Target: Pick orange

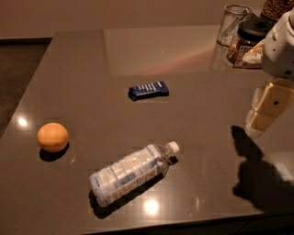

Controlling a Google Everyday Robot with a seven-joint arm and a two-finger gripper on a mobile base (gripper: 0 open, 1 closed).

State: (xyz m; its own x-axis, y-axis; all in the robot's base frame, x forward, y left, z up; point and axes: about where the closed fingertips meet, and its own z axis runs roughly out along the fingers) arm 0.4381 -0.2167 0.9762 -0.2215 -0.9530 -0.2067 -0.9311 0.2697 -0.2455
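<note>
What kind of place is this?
Probably a kitchenette or break area: glossy counter, a lidded food jar and a glass at the back, plus a wrapped bar, water bottle and orange. End effector hangs above the counter's right side.

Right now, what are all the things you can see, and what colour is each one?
round orange fruit: one, orange, left side of the table, on its own.
clear plastic bottle with a white cap: one, see-through with a pale label, lying on its side near the front edge.
small blue wrapped snack bar: one, dark blue, flat in the middle.
clear glass cup: one, see-through, far right corner.
dark-lidded jar: one, brownish with a black lid, beside the cup.
container of brown bits: one, brown, top right, cut off by the edge.
glossy grey table: one, grey, under everything.
white robot arm: one, white, right edge.
tool: one, cream, above the table's right side, far from the fruit.
</note>
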